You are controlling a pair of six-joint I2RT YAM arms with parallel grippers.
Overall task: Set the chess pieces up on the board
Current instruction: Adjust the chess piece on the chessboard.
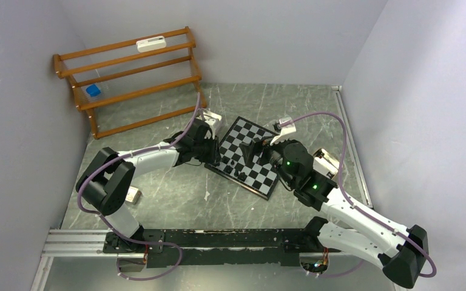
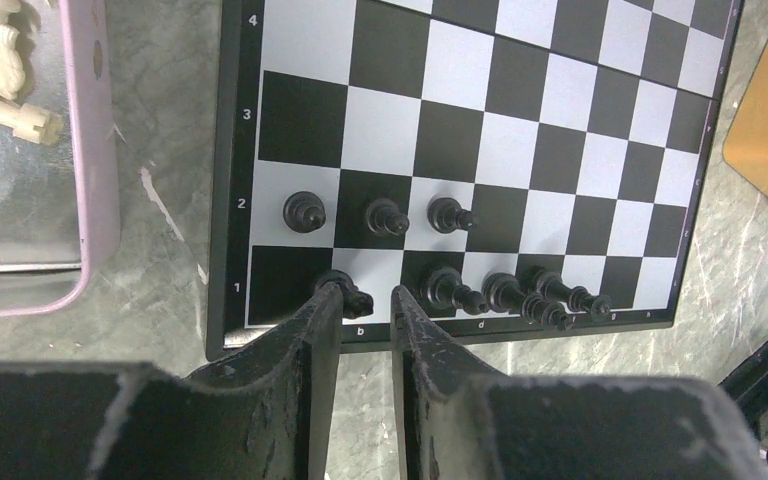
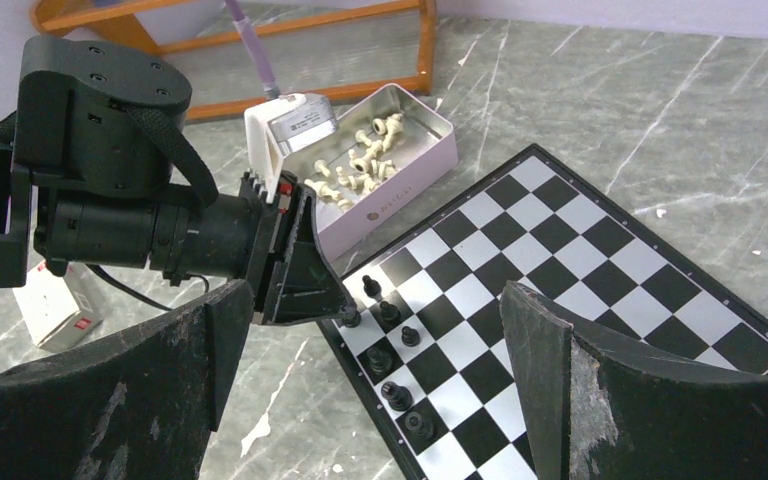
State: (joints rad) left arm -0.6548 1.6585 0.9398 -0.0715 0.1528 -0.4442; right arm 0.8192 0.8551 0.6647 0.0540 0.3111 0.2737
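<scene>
The board [image 1: 243, 130] lies tilted at the table's middle; it also shows in the left wrist view [image 2: 560, 100] and the right wrist view [image 3: 600, 240]. Several black chess pieces stand at its near-left corner: three pawns [image 2: 387, 217] on row 2 and several pieces [image 2: 510, 295] on row 1. My left gripper [image 2: 362, 292] is slightly open around a black piece [image 2: 352, 298] standing on square b1. The left finger touches the piece and the right finger is apart from it. My right gripper [image 3: 375, 300] is wide open and empty above the board, and sits at the board's right side [image 1: 256, 148].
A pink-rimmed metal tray [image 3: 400, 150] [image 2: 95, 150] with cream-white pieces [image 3: 360, 165] sits left of the board. A wooden rack [image 1: 133, 79] stands at the back left. A small white box [image 1: 132, 194] lies by the left arm. Another small tray [image 1: 327, 160] lies right of the board.
</scene>
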